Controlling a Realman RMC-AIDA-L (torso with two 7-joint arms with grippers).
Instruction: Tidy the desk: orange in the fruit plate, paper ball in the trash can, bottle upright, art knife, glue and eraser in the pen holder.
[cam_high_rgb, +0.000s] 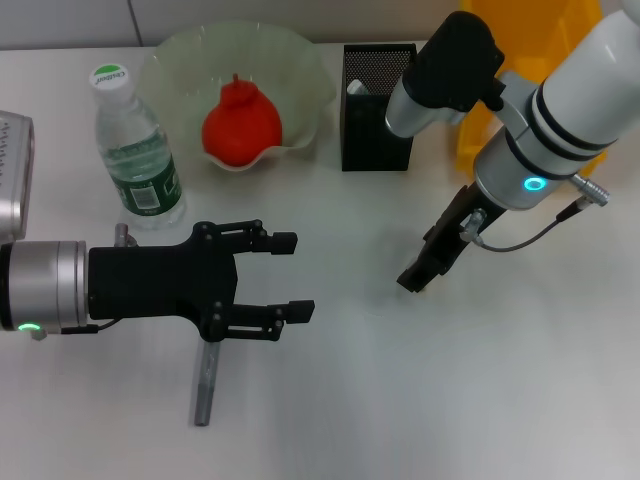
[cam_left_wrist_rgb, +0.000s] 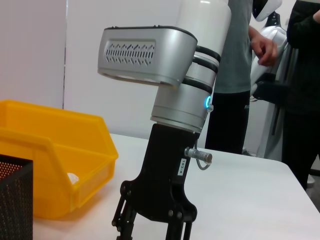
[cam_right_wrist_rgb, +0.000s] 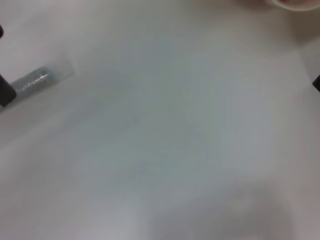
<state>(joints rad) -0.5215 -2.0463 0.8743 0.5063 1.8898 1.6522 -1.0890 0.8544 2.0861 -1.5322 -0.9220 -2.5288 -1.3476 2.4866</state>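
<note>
My left gripper (cam_high_rgb: 303, 276) is open low over the desk (cam_high_rgb: 450, 400), lying across the glue (cam_high_rgb: 205, 385), a thin grey stick that pokes out from under it. The bottle (cam_high_rgb: 135, 150) stands upright behind that arm. The orange (cam_high_rgb: 240, 125) sits in the fruit plate (cam_high_rgb: 300, 60). My right gripper (cam_high_rgb: 418, 278) points down at the bare desk right of centre, and it also appears in the left wrist view (cam_left_wrist_rgb: 155, 225). The pen holder (cam_high_rgb: 378, 95) has a pale tip showing inside. The paper ball (cam_left_wrist_rgb: 73, 177) lies in the trash can (cam_left_wrist_rgb: 55, 150). Art knife and eraser are hidden.
The trash can (cam_high_rgb: 530, 40) stands at the far right behind my right arm, next to the pen holder. A grey device (cam_high_rgb: 12, 170) sits at the left edge. People stand beyond the desk's right end. The glue's end (cam_right_wrist_rgb: 40, 80) shows in the right wrist view.
</note>
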